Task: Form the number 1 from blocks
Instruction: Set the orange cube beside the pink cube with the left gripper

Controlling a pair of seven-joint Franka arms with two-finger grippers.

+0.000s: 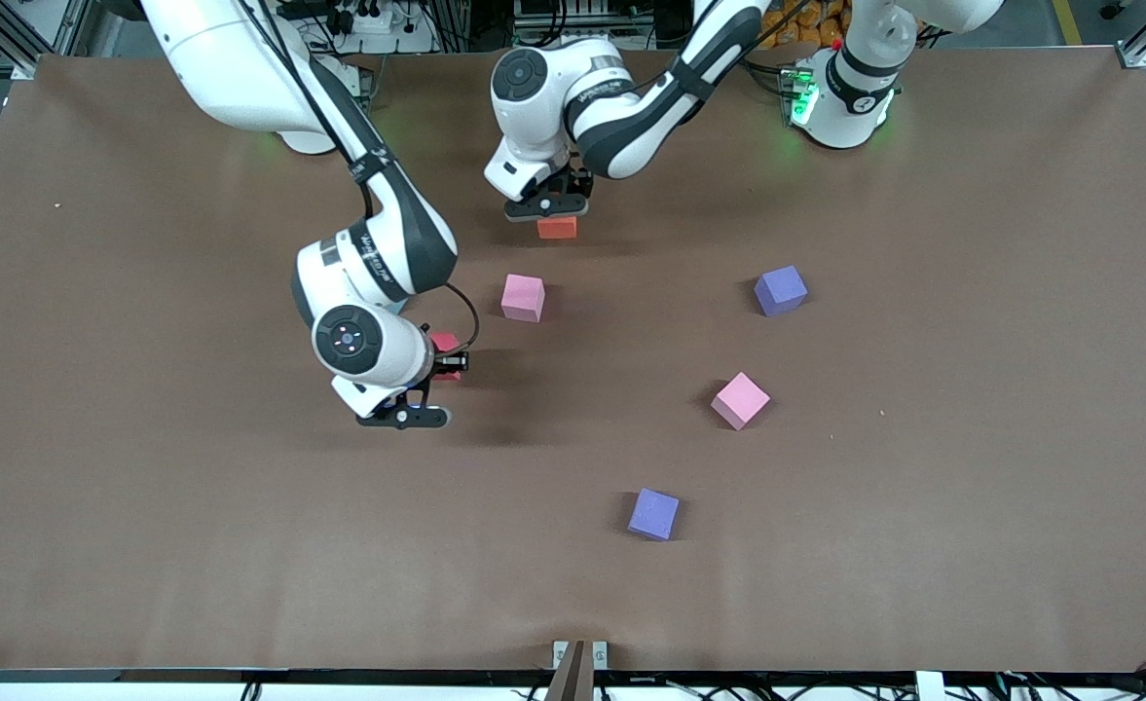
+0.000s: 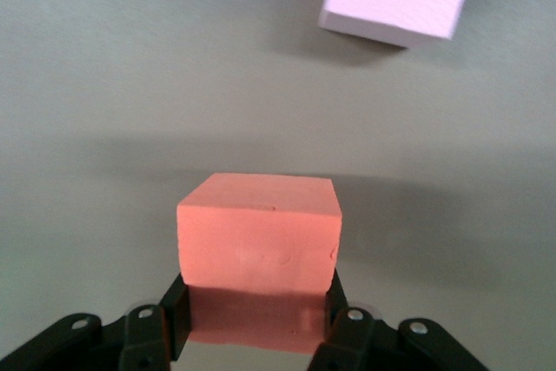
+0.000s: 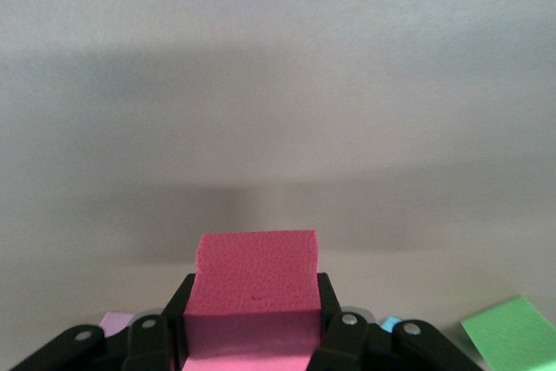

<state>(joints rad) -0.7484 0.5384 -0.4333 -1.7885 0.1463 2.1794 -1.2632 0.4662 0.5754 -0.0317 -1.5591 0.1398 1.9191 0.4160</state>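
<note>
A: Two arms work over a brown table (image 1: 144, 545). What does each hold?

B: Right gripper (image 3: 252, 323), toward its own arm's end, has its fingers clamped on a red block (image 3: 254, 280). Left gripper (image 2: 256, 314), over the table's middle near the bases, grips an orange block (image 2: 258, 232).

A: And the rest?

B: One pink block (image 1: 522, 297) lies between the grippers. Another pink block (image 1: 740, 400) sits nearer the camera, toward the left arm's end. Two purple cubes (image 1: 780, 290) (image 1: 653, 513) lie loose.

High front camera; two close downward wrist cameras
</note>
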